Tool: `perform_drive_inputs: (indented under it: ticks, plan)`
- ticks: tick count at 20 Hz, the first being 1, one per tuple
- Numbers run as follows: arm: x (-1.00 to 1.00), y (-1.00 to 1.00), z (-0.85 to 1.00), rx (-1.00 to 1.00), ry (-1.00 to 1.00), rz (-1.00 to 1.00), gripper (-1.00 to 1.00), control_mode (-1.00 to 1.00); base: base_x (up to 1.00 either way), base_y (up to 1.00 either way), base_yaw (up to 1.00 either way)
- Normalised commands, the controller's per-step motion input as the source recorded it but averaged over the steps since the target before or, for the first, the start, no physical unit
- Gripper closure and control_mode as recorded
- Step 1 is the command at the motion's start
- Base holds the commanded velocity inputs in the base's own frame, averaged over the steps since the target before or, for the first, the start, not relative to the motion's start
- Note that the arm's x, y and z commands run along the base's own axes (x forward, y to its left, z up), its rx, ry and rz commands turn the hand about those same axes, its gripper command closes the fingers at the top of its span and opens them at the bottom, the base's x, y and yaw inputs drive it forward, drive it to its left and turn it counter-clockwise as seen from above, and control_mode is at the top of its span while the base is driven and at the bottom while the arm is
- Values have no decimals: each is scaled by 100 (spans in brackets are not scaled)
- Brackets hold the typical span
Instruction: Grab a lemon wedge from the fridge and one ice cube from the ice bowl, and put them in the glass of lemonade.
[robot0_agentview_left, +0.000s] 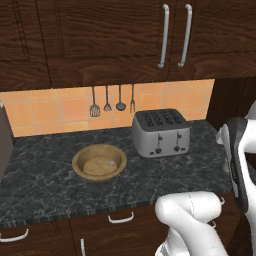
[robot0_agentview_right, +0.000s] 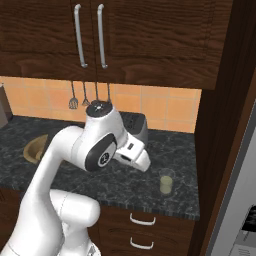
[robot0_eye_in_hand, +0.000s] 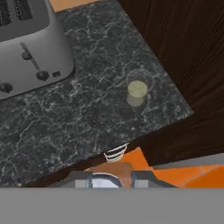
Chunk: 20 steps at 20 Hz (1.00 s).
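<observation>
Your end effector is showing at the bottom centre of the hand view, open; whether anything is held between its tips cannot be told. Above it and to the right in that view, the glass is standing upright on the dark worktop, well apart from the toaster in the upper left. In the right base view you are seeing the glass at lower centre-right, near the worktop's front edge, and the fridge running down the right edge. In the left base view a wooden bowl is sitting left of centre, beside the toaster.
</observation>
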Motion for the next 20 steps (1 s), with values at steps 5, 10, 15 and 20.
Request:
perform_drive_inputs:
  ticks: [5, 10, 15, 20]
  plan:
    - [49, -80, 0, 12, 0, -12, 100, -100, 0, 0, 0]
    - [36, -43, -39, 5, 9, -5, 100, -100, 0, 0, 0]
    - [40, -37, -31, 0, 11, -1, 100, -100, 0, 0, 0]
    - [41, -2, -32, 0, 1, 0, 100, -100, 0, 0, 0]
